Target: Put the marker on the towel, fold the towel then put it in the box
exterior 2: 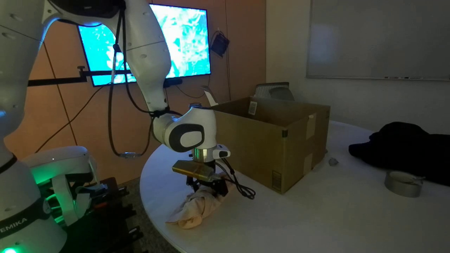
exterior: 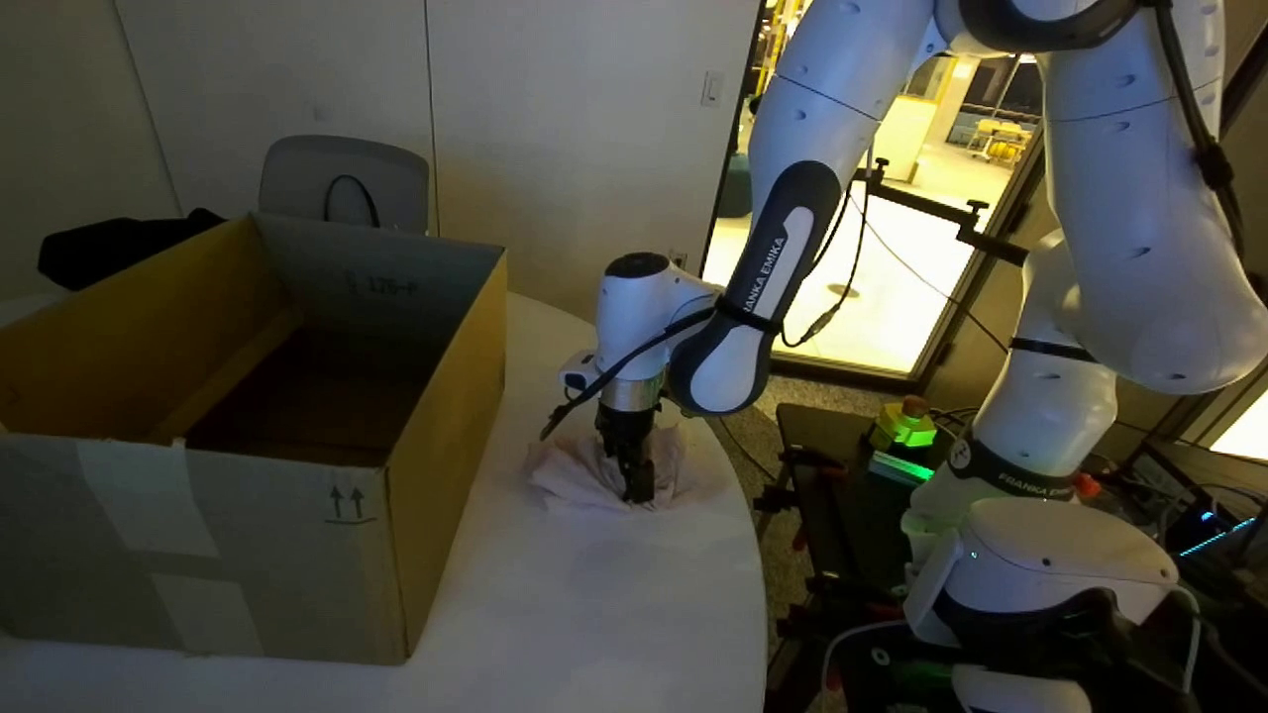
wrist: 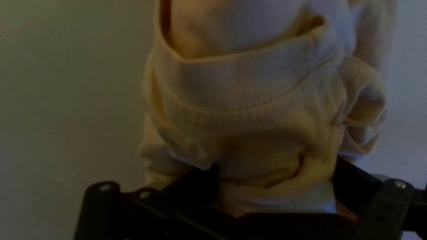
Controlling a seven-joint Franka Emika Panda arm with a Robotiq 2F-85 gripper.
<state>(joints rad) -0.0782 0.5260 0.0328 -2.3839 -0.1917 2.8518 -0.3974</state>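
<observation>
Pinkish-beige cloth, soft and heavily wrinkled, is making up the one towel (exterior 2: 195, 209) I'm seeing here; it is lying bunched on the one white, round-edged table (exterior 2: 316, 218), near the single cardboard box (exterior 2: 246, 144) and outside it; in an exterior view its long axis is slanting from near the table's rim toward the box, one loose end pointing away from the cardboard. One black gripper (exterior 2: 209, 191) is pointing down into the folds; its two fingers (wrist: 353, 183) are standing apart, gathered cloth filling the space between them; whether they are pinching it, I'm not managing to tell; a stitched hem (wrist: 233, 111) is curving across the cloth just beyond them. The box is showing brown, rectangular walls, its mouth facing the ceiling; two printed arrows (exterior: 347, 503) are pointing up on one wall, and two pale tape strips (exterior: 149, 500) are running down it; one squat grey tape roll (exterior 2: 402, 188) is sitting well apart, near one black, rumpled fabric heap (exterior 2: 404, 149).
</observation>
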